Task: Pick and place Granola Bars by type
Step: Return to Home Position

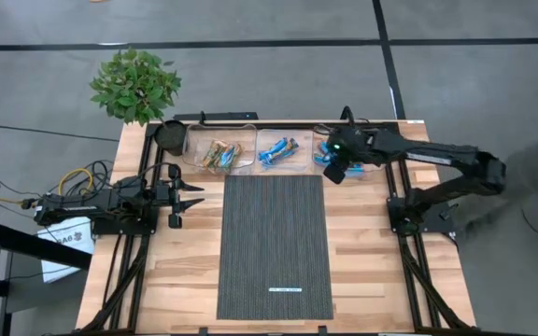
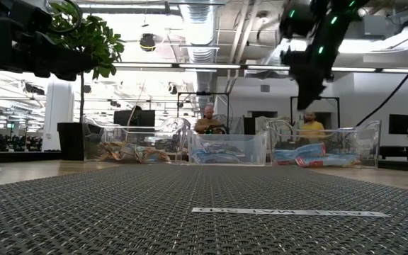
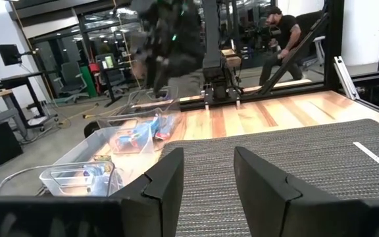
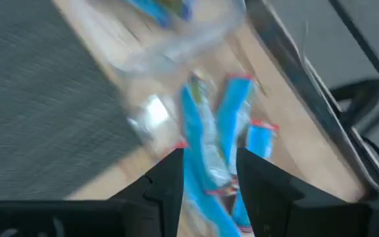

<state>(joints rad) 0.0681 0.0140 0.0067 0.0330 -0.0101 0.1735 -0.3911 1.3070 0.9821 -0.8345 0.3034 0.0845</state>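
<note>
Three clear bins stand in a row along the table's far edge. The left bin (image 1: 219, 154) holds tan bars (image 2: 122, 152), the middle bin (image 1: 278, 149) bright blue bars (image 2: 222, 154), and the right bin (image 2: 346, 145) blue-and-orange bars (image 4: 206, 141). My right gripper (image 1: 344, 171) hangs open high above the right bin (image 2: 309, 88). In its wrist view its fingers (image 4: 209, 178) frame the blue-and-orange bars lying below. My left gripper (image 1: 192, 196) waits open at the table's left side, above the wood beside the mat (image 3: 209, 178).
A dark woven mat (image 1: 274, 247) covers the table's middle, with a thin white strip (image 1: 285, 290) near its near end. A plant in a black pot stands at the far left corner. People sit in the room behind the table (image 2: 209, 120).
</note>
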